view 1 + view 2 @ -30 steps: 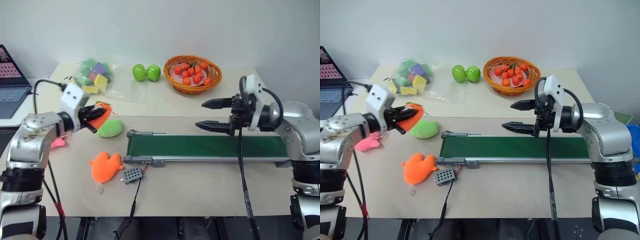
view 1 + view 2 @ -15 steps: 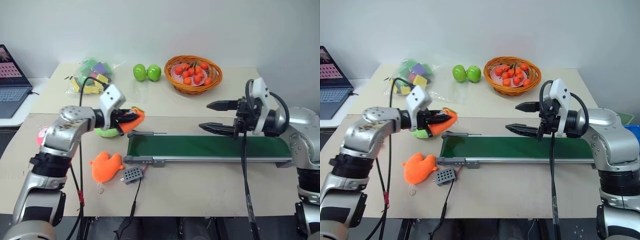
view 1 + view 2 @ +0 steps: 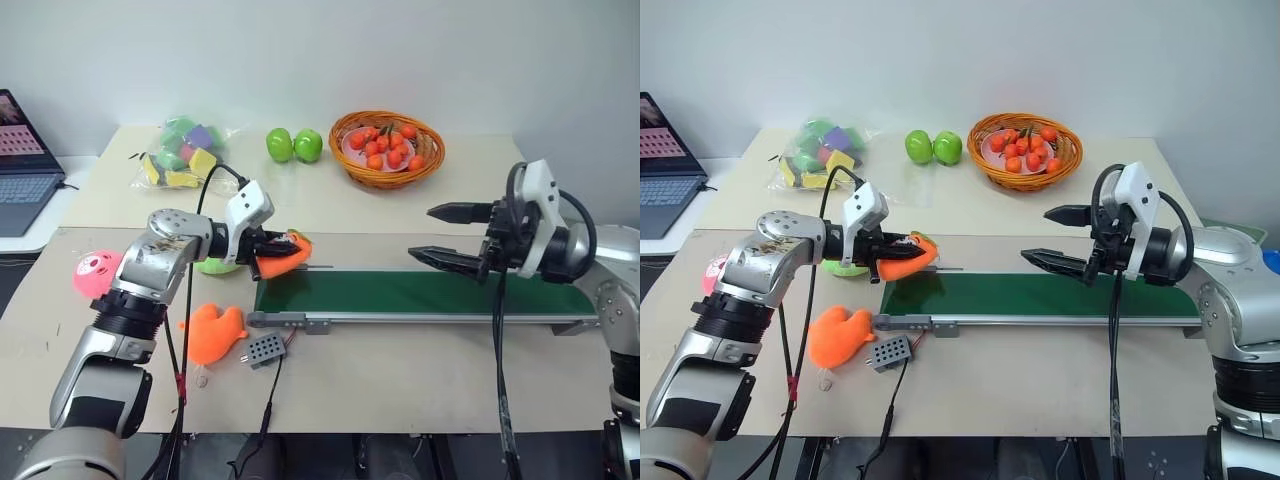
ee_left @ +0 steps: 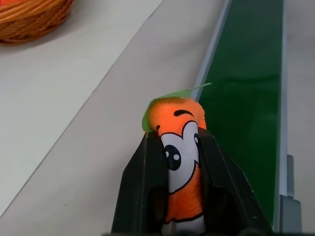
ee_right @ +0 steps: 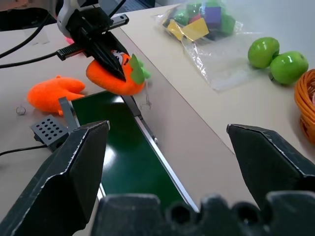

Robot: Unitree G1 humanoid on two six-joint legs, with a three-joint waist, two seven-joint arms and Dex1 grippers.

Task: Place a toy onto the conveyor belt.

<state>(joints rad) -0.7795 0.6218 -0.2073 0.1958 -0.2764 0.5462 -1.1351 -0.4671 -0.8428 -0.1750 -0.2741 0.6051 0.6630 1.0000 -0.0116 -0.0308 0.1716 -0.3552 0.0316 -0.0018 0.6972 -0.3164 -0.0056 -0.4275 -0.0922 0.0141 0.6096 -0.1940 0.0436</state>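
The toy (image 3: 284,255) is a small orange plush with white eyes and a green leaf, and my left gripper (image 3: 272,247) is shut on it. It hangs just above the left end of the conveyor belt (image 3: 420,293), a long dark-green belt in a grey frame. In the left wrist view the toy (image 4: 181,147) sits squeezed between the two black fingers, next to the belt (image 4: 246,98). My right gripper (image 3: 445,233) stands open over the belt's right half, with nothing between its fingers.
A plain orange plush (image 3: 212,332) and a small grey box (image 3: 264,350) lie in front of the belt's left end. A green plush (image 3: 212,265), a pink plush (image 3: 96,274), a bag of blocks (image 3: 185,152), two green apples (image 3: 293,145) and a fruit basket (image 3: 387,146) lie around.
My left gripper has swung right with the toy, from beside the green plush to the belt's left end. The right gripper has drawn slightly right and stays open.
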